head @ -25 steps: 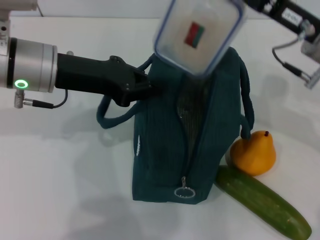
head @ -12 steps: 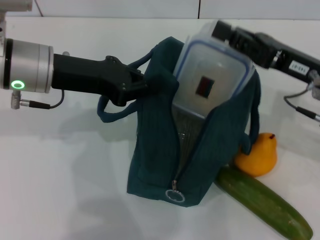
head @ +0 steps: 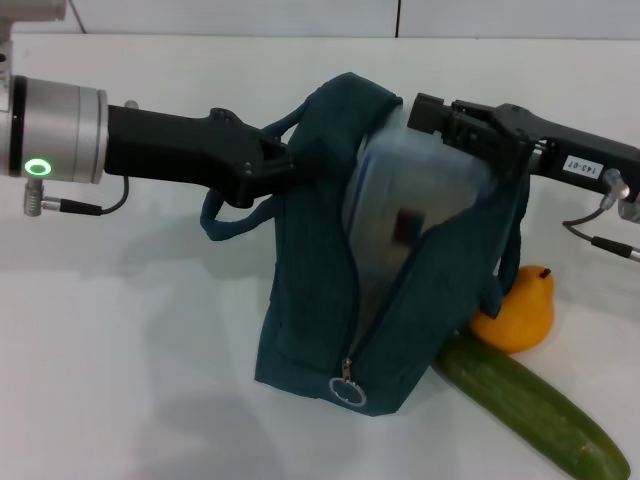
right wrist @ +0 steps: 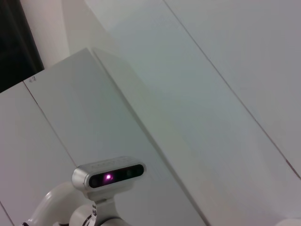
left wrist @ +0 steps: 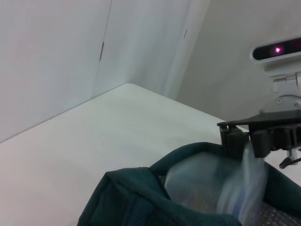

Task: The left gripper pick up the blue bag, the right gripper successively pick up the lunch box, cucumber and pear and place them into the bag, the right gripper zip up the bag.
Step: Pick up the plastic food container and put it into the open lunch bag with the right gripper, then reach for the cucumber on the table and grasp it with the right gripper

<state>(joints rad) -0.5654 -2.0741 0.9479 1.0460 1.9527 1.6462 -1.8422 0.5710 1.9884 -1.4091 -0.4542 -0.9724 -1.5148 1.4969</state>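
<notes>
Head view, left to right: left gripper [head: 283, 168] clamped on bag [head: 320, 300] rim, holding it open on table [head: 120, 330]; box [head: 405, 210] halfway inside, pinched by right gripper [head: 450, 120]; pear [head: 518, 305] and cucumber [head: 530, 410] beside bag.

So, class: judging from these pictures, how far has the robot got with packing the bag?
Done: the left pincer holds the blue bag up by its edge, zipper open. In hand: the right pincer grips the lunch box, which is partly inside the bag's opening and not yet released. Left: the cucumber and pear lie on the table beside the bag, and the zipper needs closing.
</notes>
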